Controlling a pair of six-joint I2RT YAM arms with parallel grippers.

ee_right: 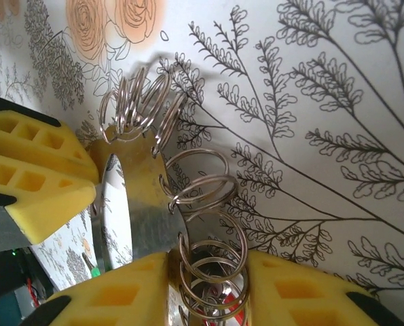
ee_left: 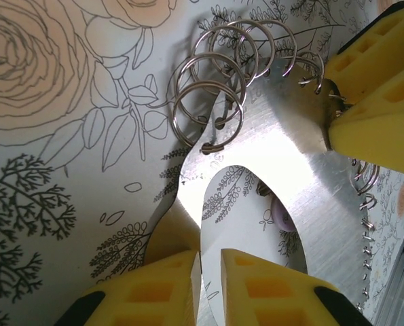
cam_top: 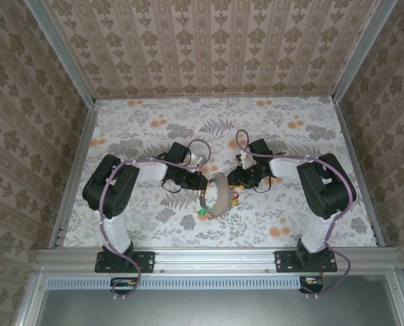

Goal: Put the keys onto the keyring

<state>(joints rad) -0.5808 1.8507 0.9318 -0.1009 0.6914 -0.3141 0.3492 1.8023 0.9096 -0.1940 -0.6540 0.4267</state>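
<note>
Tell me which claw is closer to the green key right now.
Left. The left claw sits just beyond the green key, parted around the keyring's edge; the right claw is farther off, beyond the key and to its right.

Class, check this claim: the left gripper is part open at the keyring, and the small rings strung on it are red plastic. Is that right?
Not quite. The small rings are bare silvery metal, not red plastic, as the left wrist view shows. The rest stands: the left gripper is part open at the keyring, and the rings are strung on it.
</note>
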